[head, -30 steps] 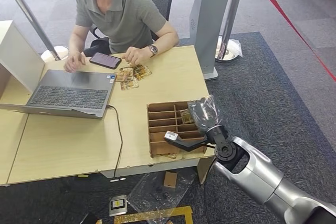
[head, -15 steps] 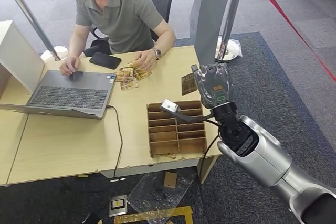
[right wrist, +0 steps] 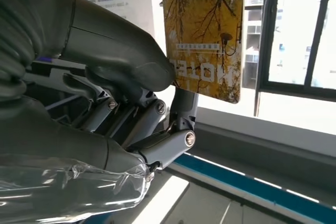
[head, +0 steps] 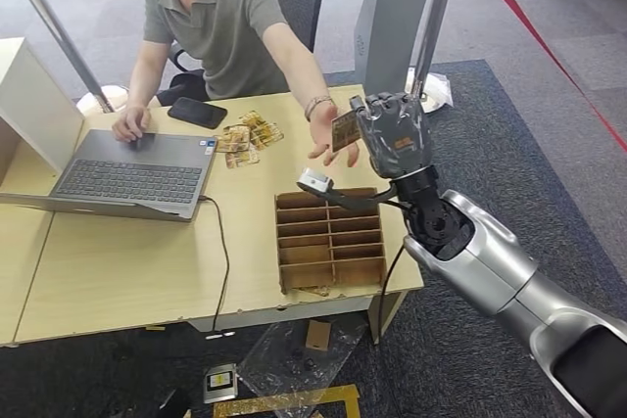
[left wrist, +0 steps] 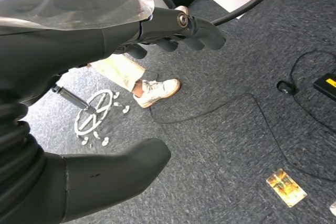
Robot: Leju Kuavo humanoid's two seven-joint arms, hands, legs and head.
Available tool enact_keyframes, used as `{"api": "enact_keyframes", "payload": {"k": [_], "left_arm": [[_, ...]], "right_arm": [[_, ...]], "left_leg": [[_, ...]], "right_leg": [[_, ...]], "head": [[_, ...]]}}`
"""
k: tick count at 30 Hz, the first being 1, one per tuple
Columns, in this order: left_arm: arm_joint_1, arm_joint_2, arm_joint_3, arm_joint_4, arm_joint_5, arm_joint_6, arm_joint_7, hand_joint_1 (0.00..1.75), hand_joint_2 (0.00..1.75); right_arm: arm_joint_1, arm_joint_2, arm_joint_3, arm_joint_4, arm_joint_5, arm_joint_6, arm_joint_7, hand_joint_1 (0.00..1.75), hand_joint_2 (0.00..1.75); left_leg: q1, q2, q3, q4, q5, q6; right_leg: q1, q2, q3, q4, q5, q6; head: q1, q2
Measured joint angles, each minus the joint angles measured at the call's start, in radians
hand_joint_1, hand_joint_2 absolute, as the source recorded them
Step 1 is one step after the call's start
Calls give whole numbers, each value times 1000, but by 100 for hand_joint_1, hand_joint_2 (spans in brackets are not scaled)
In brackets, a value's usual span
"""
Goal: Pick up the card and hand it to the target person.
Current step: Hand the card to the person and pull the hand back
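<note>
Your right hand point(head: 392, 134) pinches the yellow tree-printed card point(head: 345, 130) between thumb and fingers point(right wrist: 130, 66) — its free end points straight at the person's open palm point(head: 325, 132), just beside it above the wooden worktop point(head: 111, 261). Release there.

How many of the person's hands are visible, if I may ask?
2: one hand rests at the grey laptop; the other hand reaches toward the yellow card.

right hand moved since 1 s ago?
Yes. The right hand, holding the card, rose from over the wooden divider box and went past its far edge toward the person's open hand.
</note>
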Motion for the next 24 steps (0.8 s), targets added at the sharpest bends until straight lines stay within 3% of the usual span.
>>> {"api": "enact_keyframes", "payload": {"k": [3, 12, 13, 16, 17, 20, 24], "left_arm": [[-14, -5, -2, 11, -5, 0, -8, 0, 175], [-16, -6, 34, 17, 24, 0, -15, 0, 175], [-15, -5, 39, 19, 25, 0, -14, 0, 175], [-12, 1, 43, 27, 19, 0, -12, 0, 175], [-11, 3, 46, 28, 17, 0, -11, 0, 175], [-8, 9, 56, 33, 16, 0, -8, 0, 175], [12, 13, 91, 21, 29, 0, -13, 0, 175]], "right_arm": [[-18, 7, -16, 117, 0, -65, 10, 175, 175], [-20, -20, 13, 143, 0, -72, 27, 175, 175], [-20, -24, 19, 150, 0, -72, 32, 156, 175], [-19, -36, 37, 160, 0, -72, 61, 25, 175], [-17, -35, 28, 165, -5, -69, 63, 0, 175], [-9, -14, -37, 162, -8, -5, 7, 0, 175], [44, 7, -90, -27, 0, 274, -62, 0, 175]], "left_leg": [[0, -3, 0, 0, 0, 0], [0, -4, -1, 0, 0, 0], [0, -5, -1, 1, 0, 0], [0, -4, -1, 0, 0, 0], [0, -4, -1, 0, 0, 0], [0, -4, -1, 1, 0, 0], [0, -2, -1, 1, 0, 0]], "right_leg": [[0, -2, 1, 0, -1, 0], [0, -3, 1, 0, -1, 0], [0, -4, 1, 0, -1, 0], [0, -3, 1, 0, -1, 0], [0, -3, 1, 0, -1, 0], [0, -4, 0, 0, -1, 0], [0, -2, -1, 1, -1, 0]], "head": [[0, 0], [0, 0], [0, 0], [0, 0], [0, 0], [0, 0], [0, 0]]}}
